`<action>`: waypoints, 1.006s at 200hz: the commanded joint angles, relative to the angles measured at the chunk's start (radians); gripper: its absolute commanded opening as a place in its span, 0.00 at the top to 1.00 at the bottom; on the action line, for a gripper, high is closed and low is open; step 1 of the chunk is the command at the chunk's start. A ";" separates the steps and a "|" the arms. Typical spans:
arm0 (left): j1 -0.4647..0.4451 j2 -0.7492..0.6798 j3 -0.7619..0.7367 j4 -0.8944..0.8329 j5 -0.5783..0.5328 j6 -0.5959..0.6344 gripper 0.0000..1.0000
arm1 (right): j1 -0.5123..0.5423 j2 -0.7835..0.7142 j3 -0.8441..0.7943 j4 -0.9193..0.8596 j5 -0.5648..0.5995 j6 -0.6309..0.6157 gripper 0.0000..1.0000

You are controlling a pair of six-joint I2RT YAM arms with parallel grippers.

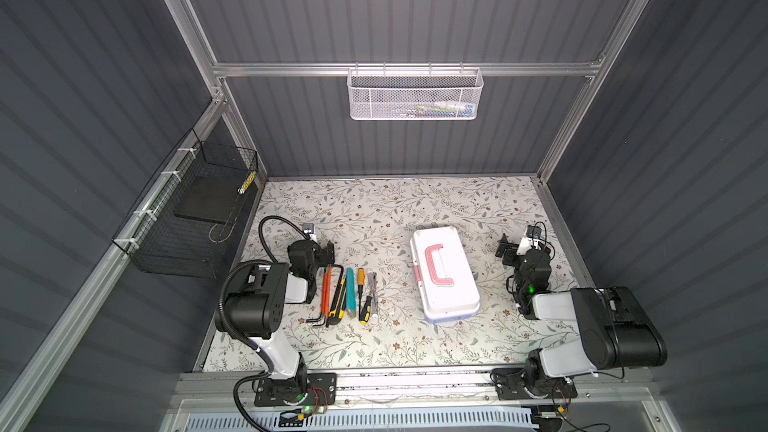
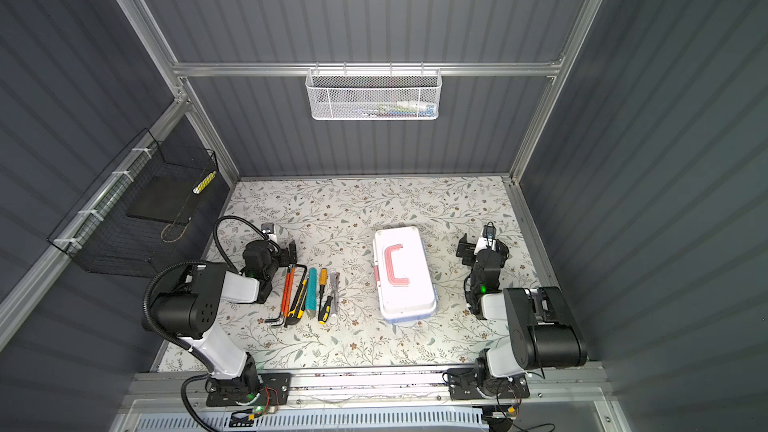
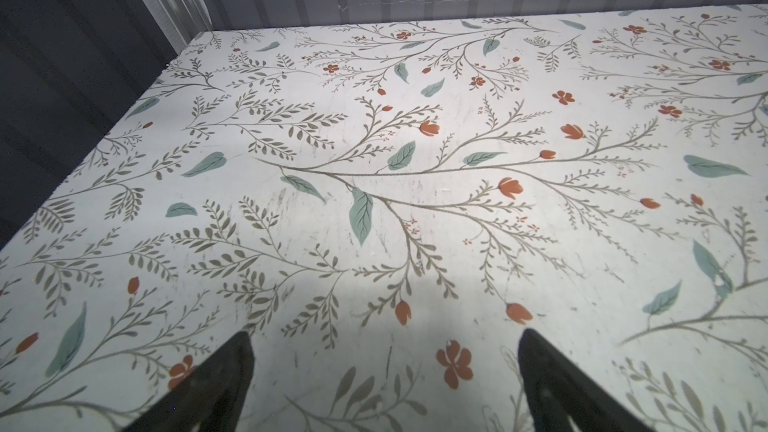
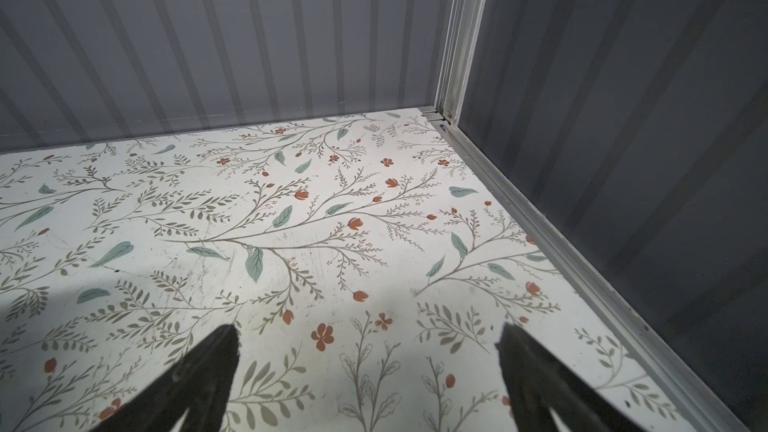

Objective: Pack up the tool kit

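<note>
Left arm (image 1: 253, 305) and right arm (image 1: 611, 330) sit folded at the front rail, closest to the lens and the biggest items. Floral table (image 1: 415, 209) spreads behind them. Black wire basket (image 1: 187, 218) on left wall, flat dark pad inside. White mesh basket (image 1: 415, 95) hangs on back rail, contents too blurred to name.

Tool kit (image 1: 446, 276) stands on table right of centre, shown in both top views: lid closed, white top, pink handle (image 1: 440, 265) facing up, light blue body showing at near edge. Neither arm touches it.

Hand tools (image 1: 349, 297) lie in a row on table left of the kit, apart from it, roughly parallel:
- orange-sleeved hex keys (image 1: 325, 290)
- yellow-black hacksaw
- teal tool (image 1: 351, 292)
- yellow-handled screwdriver (image 1: 360, 278)
- black-yellow screwdriver (image 1: 365, 310)
- thin silver piece (image 1: 373, 288)

Left gripper (image 3: 386, 338) is just beside the row's far left end, jaws spread wide, nothing between, bare table under. Right gripper (image 4: 370, 332) is right of the kit, near but apart, jaws spread wide, empty.
</note>
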 commanded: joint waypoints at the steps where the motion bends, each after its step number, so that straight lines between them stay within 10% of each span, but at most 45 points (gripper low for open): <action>1: 0.007 -0.004 0.006 0.006 0.015 -0.007 0.01 | -0.005 -0.002 0.016 0.000 -0.005 0.009 0.01; 132: 0.007 -0.004 0.008 0.006 0.016 -0.007 0.01 | -0.011 -0.002 0.023 -0.016 -0.017 0.014 0.01; 201: 0.008 -0.040 0.031 -0.066 -0.029 -0.029 0.01 | -0.085 -0.017 0.053 -0.101 -0.224 0.035 0.01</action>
